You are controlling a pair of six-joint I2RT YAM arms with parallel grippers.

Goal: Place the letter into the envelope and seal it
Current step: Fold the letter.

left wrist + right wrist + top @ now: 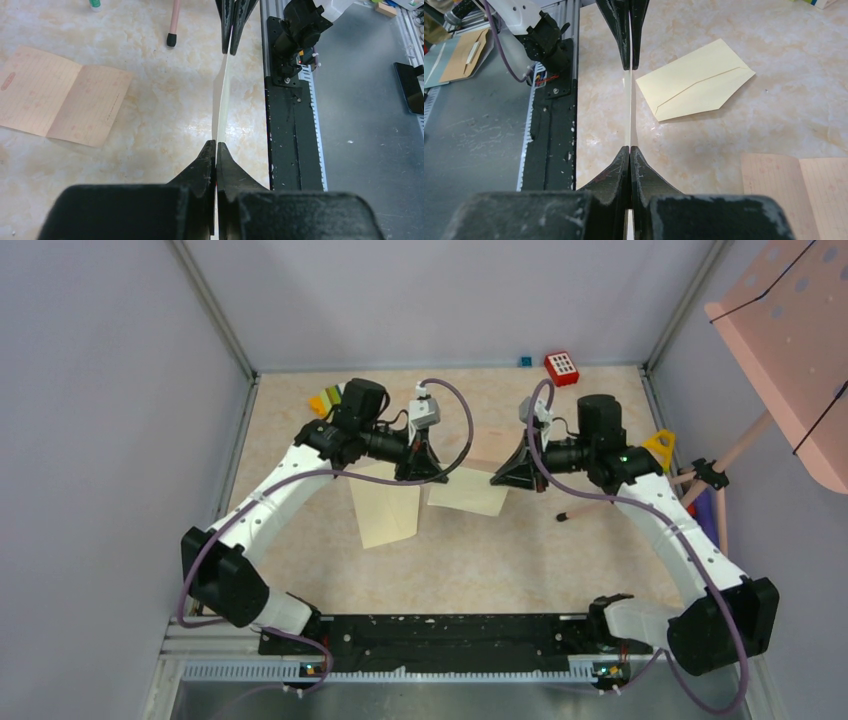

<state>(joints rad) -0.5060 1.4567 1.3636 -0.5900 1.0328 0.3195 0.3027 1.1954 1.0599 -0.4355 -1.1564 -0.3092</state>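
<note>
Beige marbled table [560,570] carries everything, with a black rail [450,635] along its near edge where the left arm [270,495] and right arm [670,530] are bolted. Both arms reach inward, so their tips face each other over the middle.

The envelope [696,80], pale yellow with a pointed end, lies flat on the table near the left arm's tip, held by nothing. A tan squared sheet [65,102] with a centre crease lies flat too, apart from the envelope.

Between the arms hangs a pale sheet [222,100], lifted off the table and seen edge-on from both wrists. The left gripper [216,145] is pressed together on one end of it, and the right gripper [630,148] pinches the other end.

A pink stick [173,22] with a dark tip rests on the table to the right. A small red block [562,367] sits at the far edge.
</note>
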